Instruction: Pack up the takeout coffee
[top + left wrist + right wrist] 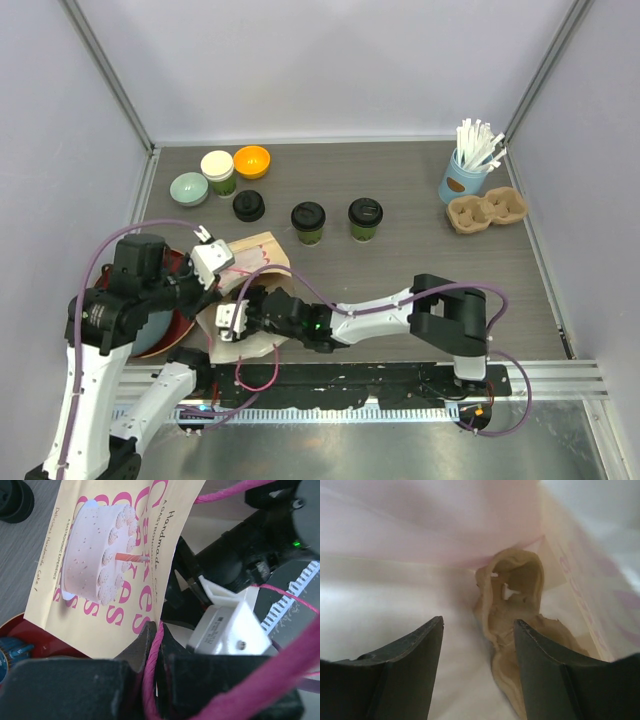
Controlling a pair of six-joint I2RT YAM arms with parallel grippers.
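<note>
We see two lidded green coffee cups (308, 224) upright on the surface (420, 260), well apart from the paper bag (262, 250). The left pincer (155, 630) pinches its rim; the right pincer (479, 630) sits spread and empty inside. We judge the cups light and crushable: grip mid-wall, gently.

Left arm (78, 395): white links, black joints. Right arm (452, 318): mostly black, with a white forearm and a small green light (318, 323). Purple-pink cables (285, 677) run along both. Fingers (402, 677) are dark, wedge-shaped. A white wrist block (235, 625) carries one screw (241, 644).
</note>
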